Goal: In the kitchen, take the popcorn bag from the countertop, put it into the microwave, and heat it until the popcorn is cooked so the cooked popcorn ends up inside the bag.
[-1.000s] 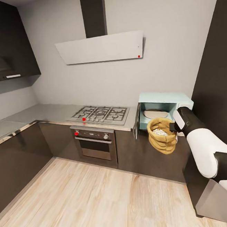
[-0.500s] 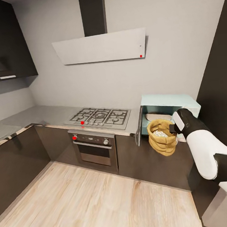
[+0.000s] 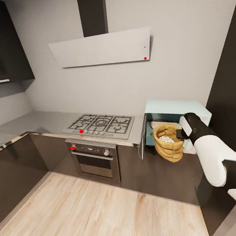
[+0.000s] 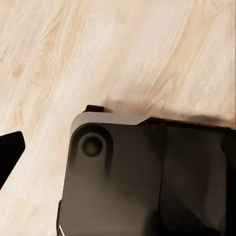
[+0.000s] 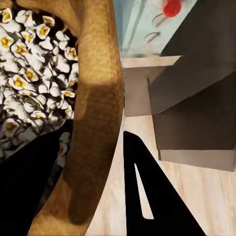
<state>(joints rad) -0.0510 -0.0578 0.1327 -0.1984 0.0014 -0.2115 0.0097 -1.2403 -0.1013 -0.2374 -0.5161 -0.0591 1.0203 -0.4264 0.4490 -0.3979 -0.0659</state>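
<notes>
While the right gripper (image 3: 179,133) clamps the rim of 1 popcorn bag (image 3: 168,143), the bag hangs just before the microwave (image 3: 176,121), whose door (image 3: 143,137) swings open beside it. White popcorn (image 5: 29,83) fills the bag. Along the table (image 3: 42,121) sit 1 gas hob (image 3: 100,125) and, beneath, 1 oven (image 3: 94,160). I cannot tell the left gripper's state.

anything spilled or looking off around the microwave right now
No spill shows. The popcorn bag hangs in the air before the open microwave, pinched at its rim by the right gripper. It stays upright, with the popcorn inside. The microwave door stands open.
</notes>
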